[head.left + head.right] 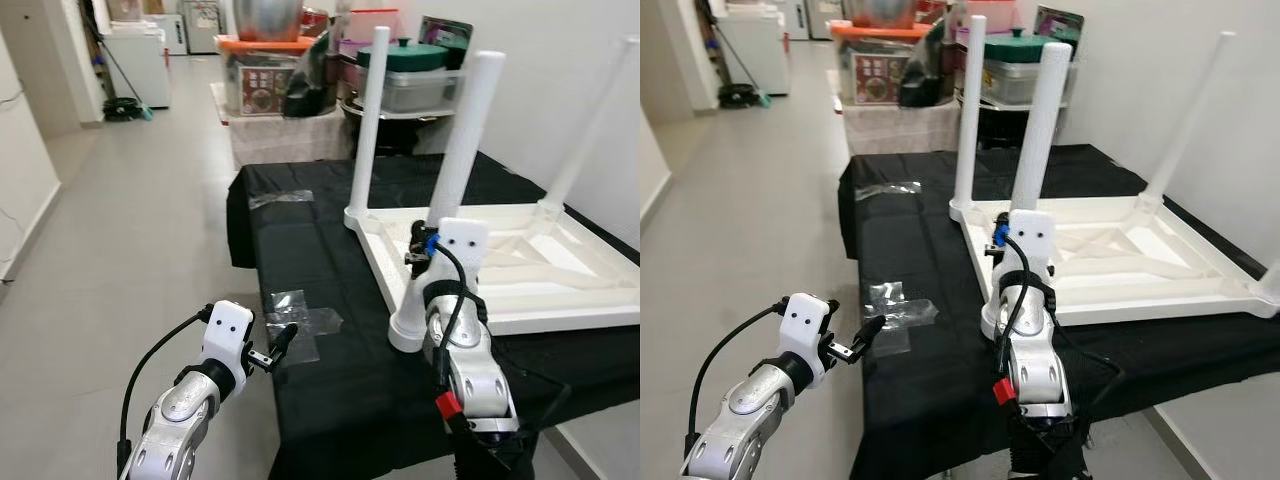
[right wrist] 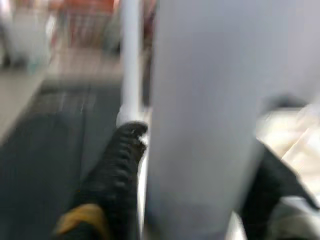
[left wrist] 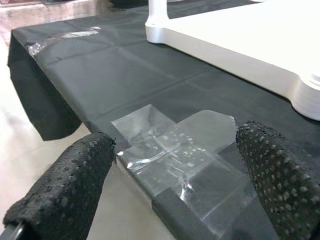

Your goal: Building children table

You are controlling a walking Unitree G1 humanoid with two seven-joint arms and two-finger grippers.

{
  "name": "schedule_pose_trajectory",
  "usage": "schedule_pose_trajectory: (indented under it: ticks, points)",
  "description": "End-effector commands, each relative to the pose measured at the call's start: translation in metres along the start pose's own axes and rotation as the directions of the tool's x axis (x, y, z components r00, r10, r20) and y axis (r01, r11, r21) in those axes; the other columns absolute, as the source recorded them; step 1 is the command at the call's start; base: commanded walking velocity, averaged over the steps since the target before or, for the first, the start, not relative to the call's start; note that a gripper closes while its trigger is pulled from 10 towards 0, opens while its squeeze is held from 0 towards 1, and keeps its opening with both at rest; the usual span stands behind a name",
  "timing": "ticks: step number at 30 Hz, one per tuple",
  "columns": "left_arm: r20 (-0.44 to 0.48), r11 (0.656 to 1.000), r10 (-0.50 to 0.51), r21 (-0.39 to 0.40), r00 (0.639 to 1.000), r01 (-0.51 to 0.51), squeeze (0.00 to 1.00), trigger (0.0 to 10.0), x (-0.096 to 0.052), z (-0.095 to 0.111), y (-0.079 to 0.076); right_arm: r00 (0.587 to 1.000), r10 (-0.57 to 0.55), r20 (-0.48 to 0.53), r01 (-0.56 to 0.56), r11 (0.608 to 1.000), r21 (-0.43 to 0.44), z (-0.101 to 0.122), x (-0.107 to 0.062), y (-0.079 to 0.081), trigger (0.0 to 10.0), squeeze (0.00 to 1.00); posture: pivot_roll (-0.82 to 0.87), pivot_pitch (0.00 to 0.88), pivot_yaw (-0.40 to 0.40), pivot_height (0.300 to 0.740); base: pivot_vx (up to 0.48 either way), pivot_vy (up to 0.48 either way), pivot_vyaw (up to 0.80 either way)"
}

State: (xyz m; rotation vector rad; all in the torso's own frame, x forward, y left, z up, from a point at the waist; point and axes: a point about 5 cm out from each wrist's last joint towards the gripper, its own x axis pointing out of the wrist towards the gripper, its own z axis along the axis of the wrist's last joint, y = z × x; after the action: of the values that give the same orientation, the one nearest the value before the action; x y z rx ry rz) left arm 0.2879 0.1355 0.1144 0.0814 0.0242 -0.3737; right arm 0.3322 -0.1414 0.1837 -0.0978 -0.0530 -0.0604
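A white children's table [image 1: 560, 318] lies upside down on a black-clothed worktable [image 1: 330, 250], several legs pointing up. My right gripper [image 1: 425, 250] is at the near left leg [image 1: 465, 140], about halfway up it; in the right wrist view, which is blurred, its black fingers [image 2: 115, 170] press either side of the leg [image 2: 200, 100]. My left gripper [image 1: 280, 345] hovers open at the worktable's near left edge, its pads [image 3: 65, 185] apart on either side of a patch of clear tape [image 3: 175, 155] stuck on the cloth.
Two more legs [image 1: 368, 120] [image 1: 590, 120] stand at the far corners. A second strip of tape [image 1: 280, 197] lies further back on the cloth. Boxes and pots [image 1: 265, 70] are stacked behind the worktable. Grey floor [image 1: 130, 250] lies to the left, a white wall to the right.
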Motion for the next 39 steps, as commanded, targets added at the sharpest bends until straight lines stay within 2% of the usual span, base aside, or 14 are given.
schedule_pose_trajectory:
  ticks: [1, 2, 4, 6, 10, 16, 17, 18, 19, 27, 29, 31, 35, 39]
  points:
    - [-0.025, 1.000, -0.003, 0.007, 1.000, 0.003, 0.00, 10.0, -0.002, -0.004, -0.002, 0.993, 0.117, 0.005, -0.117, 0.993, 0.000, 0.004, 0.002, 0.009, 10.0, 1.00, 0.06, 0.000, -0.043, 0.740, 0.000, 0.000, 0.00]
    - [-0.025, 1.000, -0.002, 0.006, 1.000, 0.002, 0.00, 10.0, -0.002, -0.004, -0.002, 0.961, 0.273, 0.050, -0.272, 0.962, -0.015, 0.014, 0.003, 0.012, 10.0, 0.00, 0.05, 0.000, -0.036, 0.740, 0.000, 0.000, 0.00]
    - [-0.026, 1.000, -0.001, 0.006, 1.000, 0.001, 0.00, 10.0, -0.002, -0.004, -0.001, 0.914, 0.400, 0.075, -0.400, 0.916, -0.016, 0.021, 0.003, 0.012, 10.0, 0.00, 0.05, 0.000, -0.036, 0.740, 0.000, 0.000, 0.00]
    - [-0.029, 1.000, -0.009, 0.012, 1.000, 0.009, 0.00, 10.0, -0.002, -0.004, -0.001, 0.810, 0.575, 0.120, -0.566, 0.818, -0.097, 0.038, 0.005, -0.008, 10.0, 0.00, 0.05, 0.000, -0.031, 0.740, 0.000, 0.000, 0.00]
    - [-0.025, 1.000, -0.008, 0.015, 1.000, 0.009, 0.00, 10.0, -0.001, -0.003, 0.001, 0.754, 0.641, 0.140, -0.611, 0.764, -0.208, 0.055, 0.011, -0.034, 10.0, 0.00, 0.05, 0.000, -0.036, 0.740, 0.000, 0.000, 0.00]
    - [-0.022, 1.000, -0.005, 0.013, 1.000, 0.005, 0.00, 10.0, 0.000, -0.002, 0.000, 0.709, 0.699, 0.098, -0.666, 0.708, -0.235, 0.053, 0.017, -0.042, 10.0, 0.00, 0.06, 0.000, -0.042, 0.740, 0.000, 0.000, 0.00]
    - [-0.021, 1.000, -0.006, 0.013, 1.000, 0.007, 0.00, 10.0, -0.001, -0.003, -0.001, 0.702, 0.706, 0.093, -0.676, 0.702, -0.222, 0.051, 0.020, -0.044, 5.4, 0.00, 0.06, 0.000, -0.042, 0.740, 0.000, 0.000, 0.00]
    - [-0.021, 1.000, -0.006, 0.013, 1.000, 0.007, 0.00, 10.0, -0.001, -0.003, -0.001, 0.702, 0.706, 0.093, -0.676, 0.702, -0.222, 0.051, 0.020, -0.044, 5.4, 0.00, 0.06, 0.000, -0.042, 0.740, 0.000, 0.000, 0.00]
    - [-0.022, 1.000, -0.007, 0.012, 1.000, 0.007, 0.00, 10.0, -0.001, -0.003, -0.001, 0.714, 0.693, 0.097, -0.671, 0.718, -0.187, 0.049, 0.025, -0.043, 0.4, 0.00, 0.06, 0.000, -0.042, 0.740, 0.000, 0.000, 0.00]
    - [-0.023, 1.000, -0.002, 0.015, 1.000, 0.002, 0.00, 10.0, -0.002, -0.003, 0.001, 0.762, 0.645, 0.057, -0.637, 0.763, -0.109, 0.031, 0.032, -0.037, 0.0, 0.00, 0.07, 0.000, -0.045, 0.740, 0.000, 0.000, 0.00]
    - [-0.025, 1.000, -0.002, 0.018, 1.000, 0.003, 0.00, 10.0, -0.003, -0.003, 0.002, 0.887, 0.461, -0.013, -0.460, 0.884, -0.077, 0.018, 0.038, -0.049, 0.0, 0.00, 0.05, 0.000, -0.042, 0.740, 0.000, 0.000, 0.00]
    - [-0.025, 1.000, -0.003, 0.016, 1.000, 0.004, 0.00, 10.0, -0.002, -0.004, 0.000, 0.994, -0.008, -0.113, 0.006, 1.000, -0.020, -0.001, 0.040, -0.081, 0.0, 0.00, 0.06, 0.000, -0.041, 0.740, 0.000, 0.000, 0.00]
    - [-0.022, 1.000, -0.004, 0.011, 1.000, 0.004, 0.00, 10.0, -0.001, -0.003, -0.002, 0.939, -0.285, -0.192, 0.288, 0.957, -0.011, -0.021, 0.026, -0.100, 0.0, 0.00, 0.06, 0.000, -0.042, 0.740, 0.000, 0.000, 0.00]
    - [-0.025, 1.000, -0.010, 0.009, 1.000, 0.010, 0.00, 10.0, -0.002, -0.005, -0.003, 0.924, -0.295, -0.243, 0.295, 0.955, -0.037, -0.042, -0.009, -0.069, 0.0, 0.00, 0.05, 0.000, -0.042, 0.740, 0.000, 0.000, 0.00]
